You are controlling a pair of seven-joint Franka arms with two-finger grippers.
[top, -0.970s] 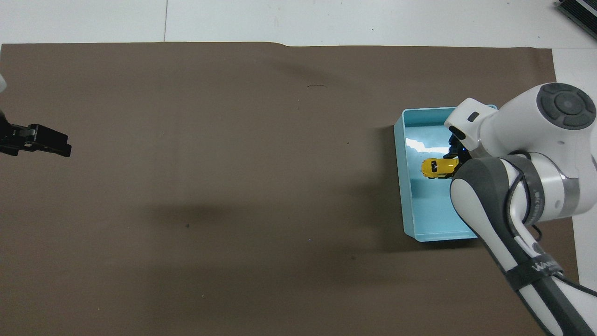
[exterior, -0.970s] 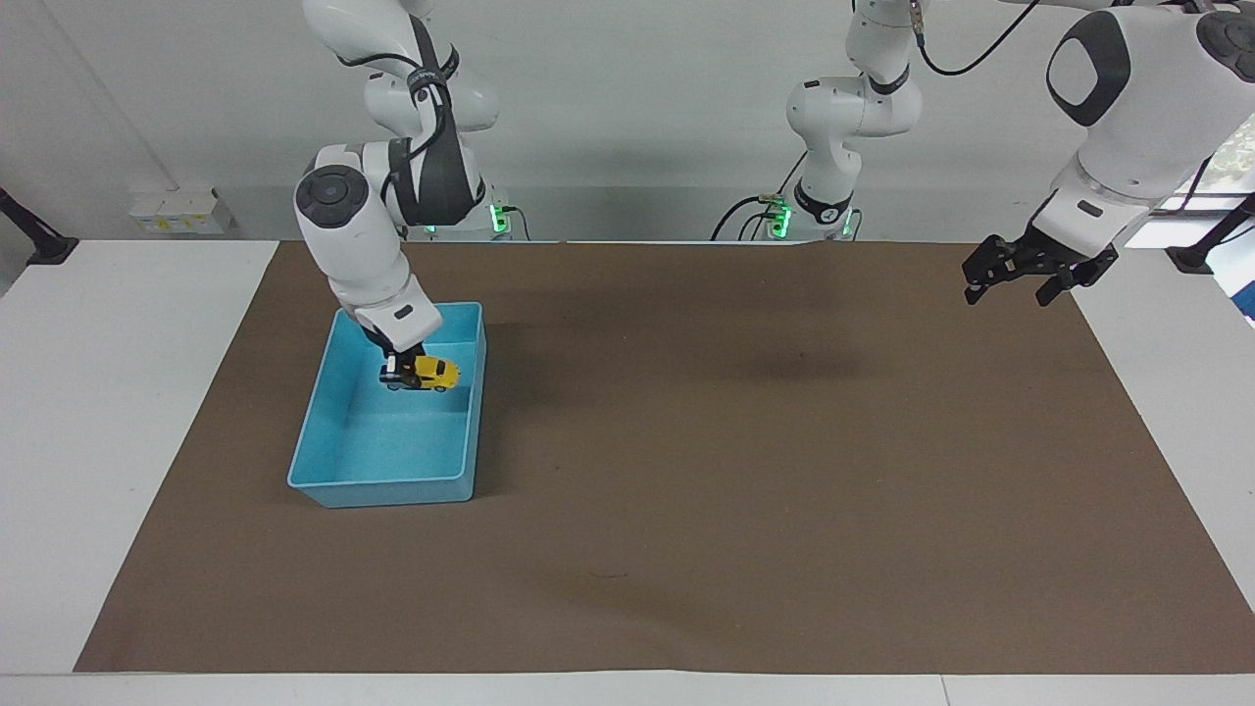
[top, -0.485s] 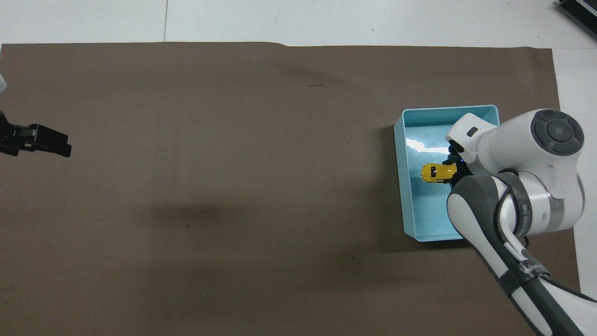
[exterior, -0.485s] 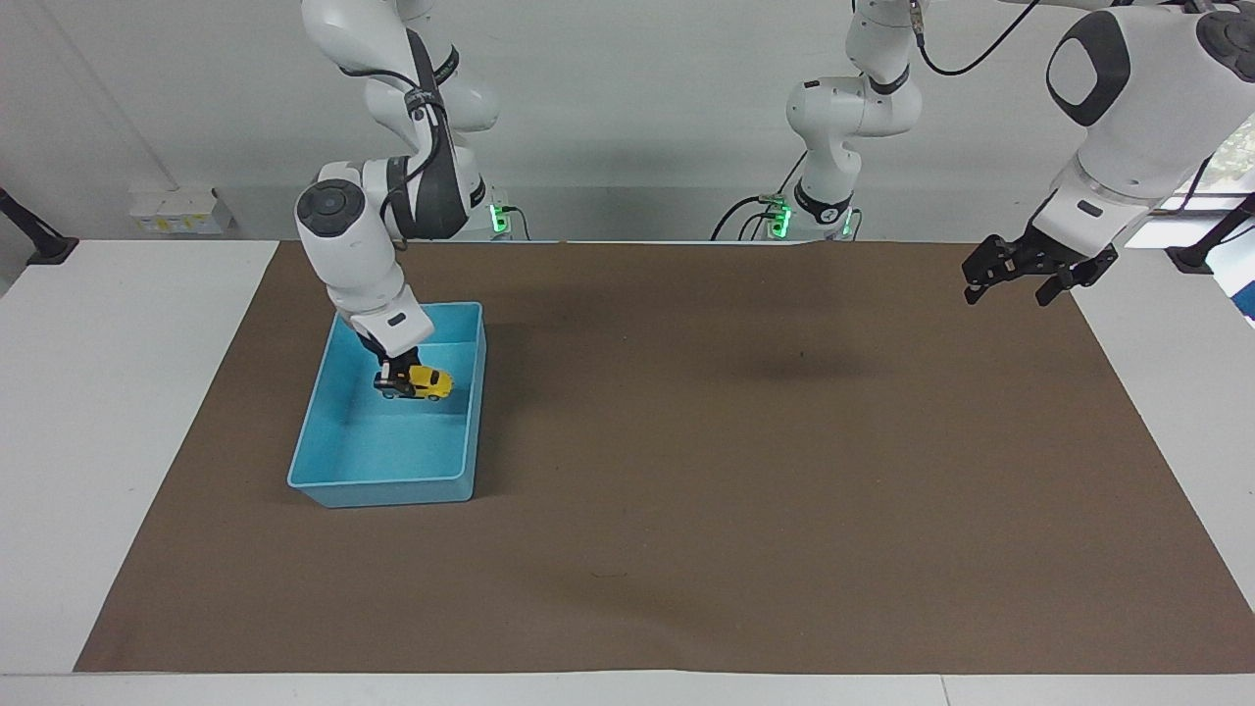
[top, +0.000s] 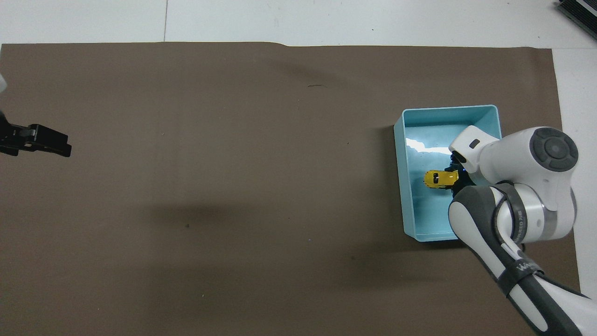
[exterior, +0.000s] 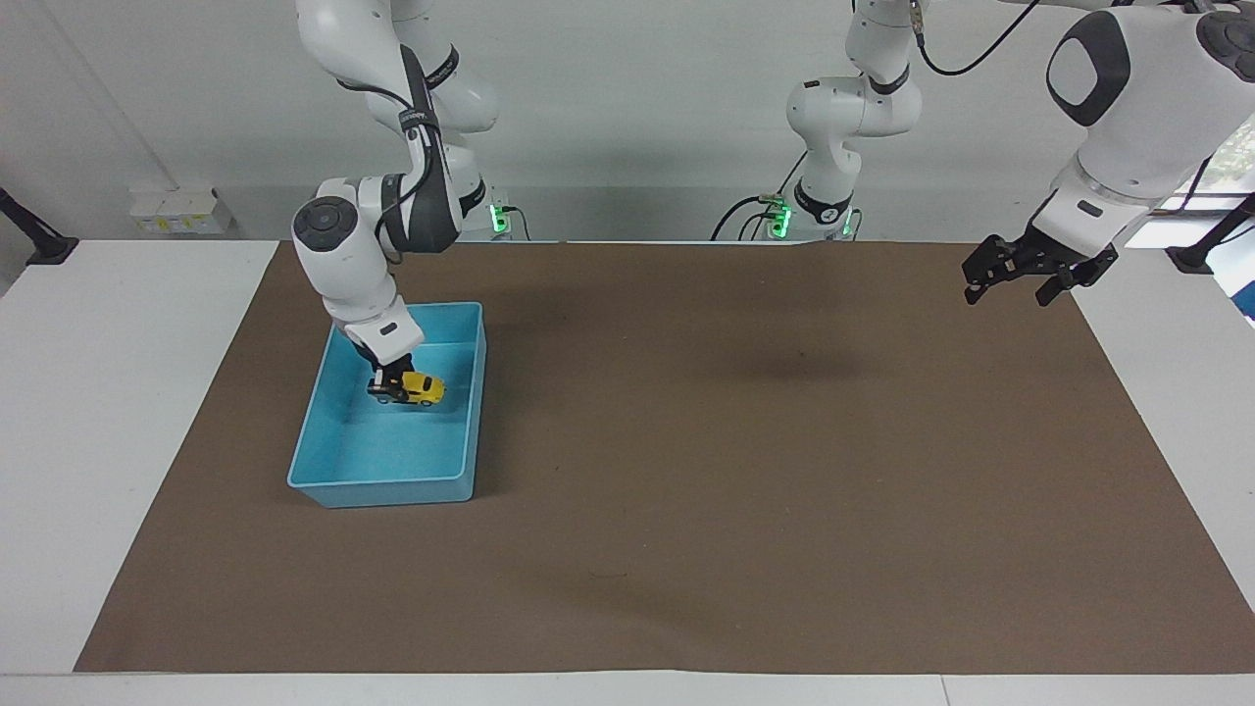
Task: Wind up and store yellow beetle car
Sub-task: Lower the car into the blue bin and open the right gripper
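The yellow beetle car (exterior: 420,388) (top: 437,179) is tiny and bright yellow, with dark windows. It hangs low inside the blue bin (exterior: 382,487) (top: 401,186), over the middle of the bin's floor. My right gripper (exterior: 388,384) (top: 455,180) reaches down into the bin and is shut on one end of the car. I cannot tell whether the wheels touch the floor. My left gripper (exterior: 1015,282) (top: 46,143) waits open and holds nothing, raised over the mat's edge at the left arm's end of the table.
A brown mat (exterior: 745,471) covers most of the white table (exterior: 108,412). The bin stands on it toward the right arm's end. A wall socket box (exterior: 181,211) sits past the table's edge near the robots.
My right gripper has come down with the car, deeper into the bin, and its forearm has drawn back toward the robots. The left arm has not moved.
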